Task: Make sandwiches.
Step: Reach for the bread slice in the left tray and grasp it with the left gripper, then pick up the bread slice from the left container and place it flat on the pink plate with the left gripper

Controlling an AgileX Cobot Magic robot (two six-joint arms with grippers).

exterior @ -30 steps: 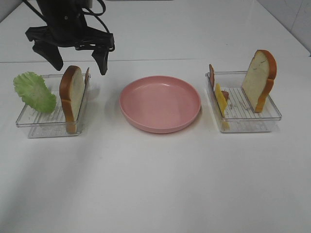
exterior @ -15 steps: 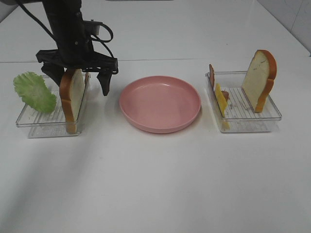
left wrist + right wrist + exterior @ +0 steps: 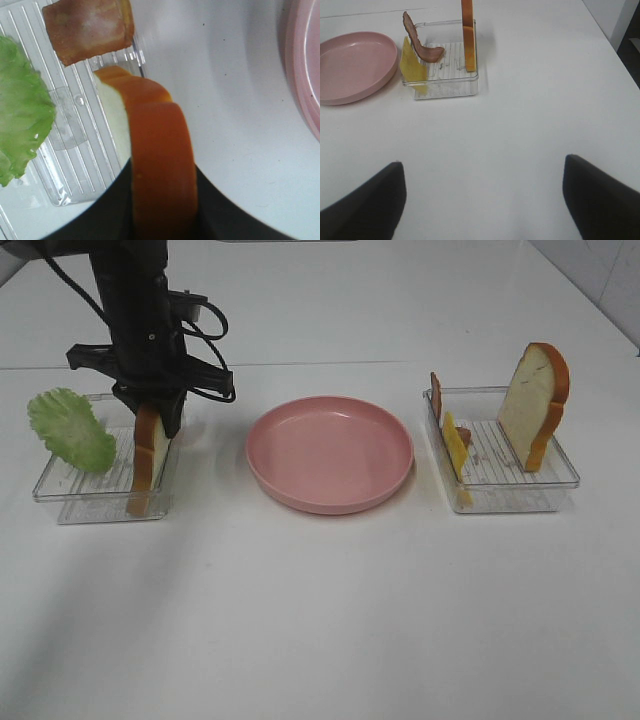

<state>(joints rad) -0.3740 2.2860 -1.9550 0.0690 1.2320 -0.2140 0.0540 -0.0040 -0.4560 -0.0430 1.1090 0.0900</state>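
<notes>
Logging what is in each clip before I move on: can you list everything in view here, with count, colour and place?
trays: 2, clear; left tray and right tray flank the plate
plate: 1, pink, table centre, nothing on it
bread: 2, white with orange-brown crust; left slice in left tray, right slice upright in right tray
lettuce leaf: 1, green, left tray
bacon: 2, brown-red; left bacon strip in left tray, right bacon strip in right tray
cheese slice: 1, yellow, right tray
table: 1, white
left tool: 1, black, shut on left slice
right tool: 1, black, open, over table
</notes>
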